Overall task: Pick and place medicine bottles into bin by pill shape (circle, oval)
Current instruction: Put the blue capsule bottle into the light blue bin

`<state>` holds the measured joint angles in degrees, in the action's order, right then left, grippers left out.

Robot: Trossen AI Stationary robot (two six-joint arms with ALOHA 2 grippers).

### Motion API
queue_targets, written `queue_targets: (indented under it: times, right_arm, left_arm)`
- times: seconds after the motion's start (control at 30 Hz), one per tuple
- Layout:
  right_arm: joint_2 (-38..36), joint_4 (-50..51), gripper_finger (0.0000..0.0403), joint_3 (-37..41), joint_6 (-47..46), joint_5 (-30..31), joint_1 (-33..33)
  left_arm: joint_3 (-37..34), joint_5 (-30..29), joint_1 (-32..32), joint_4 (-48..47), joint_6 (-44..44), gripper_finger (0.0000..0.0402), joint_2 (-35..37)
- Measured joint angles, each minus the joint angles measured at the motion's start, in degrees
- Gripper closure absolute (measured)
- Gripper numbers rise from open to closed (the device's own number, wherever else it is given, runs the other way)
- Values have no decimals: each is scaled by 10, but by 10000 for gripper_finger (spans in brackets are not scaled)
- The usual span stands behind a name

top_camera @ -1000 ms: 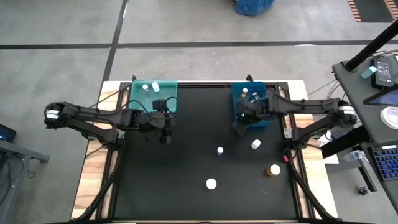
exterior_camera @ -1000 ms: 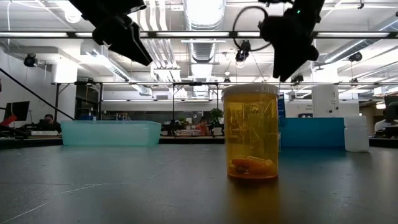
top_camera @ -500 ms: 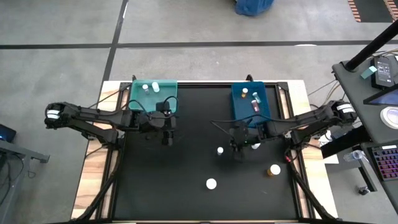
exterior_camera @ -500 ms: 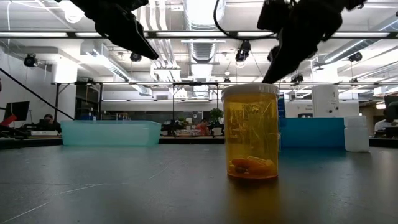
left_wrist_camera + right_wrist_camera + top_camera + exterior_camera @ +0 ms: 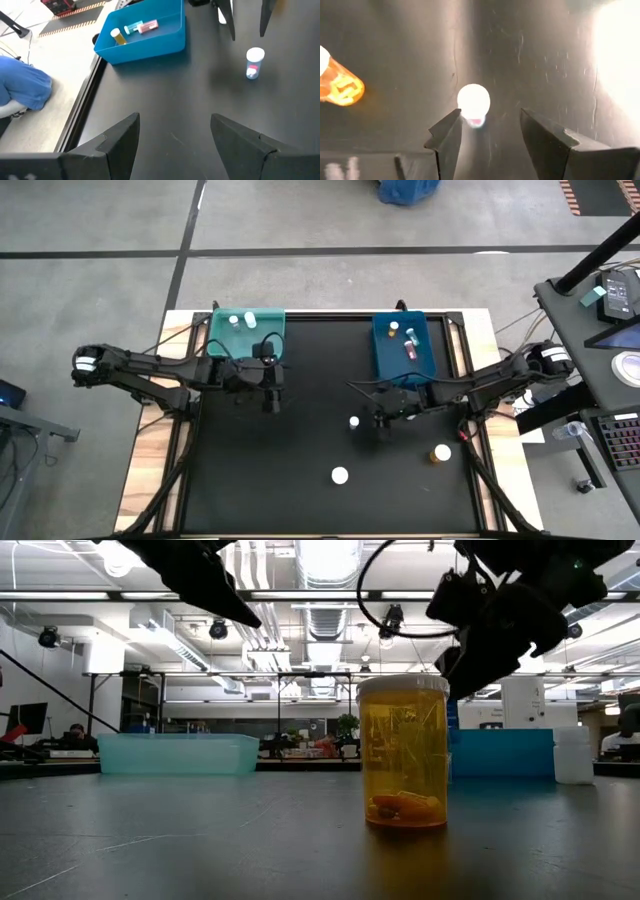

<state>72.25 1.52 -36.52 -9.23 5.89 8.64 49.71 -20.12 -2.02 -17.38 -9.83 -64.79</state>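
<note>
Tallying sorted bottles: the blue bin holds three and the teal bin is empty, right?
Not quite. The blue bin does hold three bottles, but the teal bin isn't empty: the high view shows two white-capped bottles in it.

The black table [image 5: 300, 470] carries two bins — teal [image 5: 250, 332], blue [image 5: 404, 345] — and loose bottles [image 5: 340, 475].

Ceiling strip lights [image 5: 320, 595] light the room evenly. In the right wrist view the dark surface [image 5: 520, 60] throws hard glare, a bottle cap [image 5: 473, 100] burns out white, and the close fingers [image 5: 447, 142] blur.
</note>
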Motion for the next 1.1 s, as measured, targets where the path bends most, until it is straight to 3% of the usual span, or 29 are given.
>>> queue_targets:
  times: [0.33, 0.57, 0.8, 0.93, 1.1]
  right_arm:
    - [47, 7, 197, 10, -32, 1, 33]
    - [133, -97, 197, 20, -49, 8, 39]
    - [185, -186, 198, 21, -50, 62, 39]
    - [193, -201, 213, 21, -51, 76, 38]
    - [193, -200, 261, 21, -48, 76, 38]
  left_arm:
    - [-2, 0, 0, 30, -1, 173, 0]
    - [-2, 0, 0, 34, -6, 173, 0]
    - [-2, 0, 0, 35, -11, 173, 0]
    - [-2, 0, 0, 35, -11, 173, 0]
    - [-3, 0, 0, 37, -11, 173, 0]
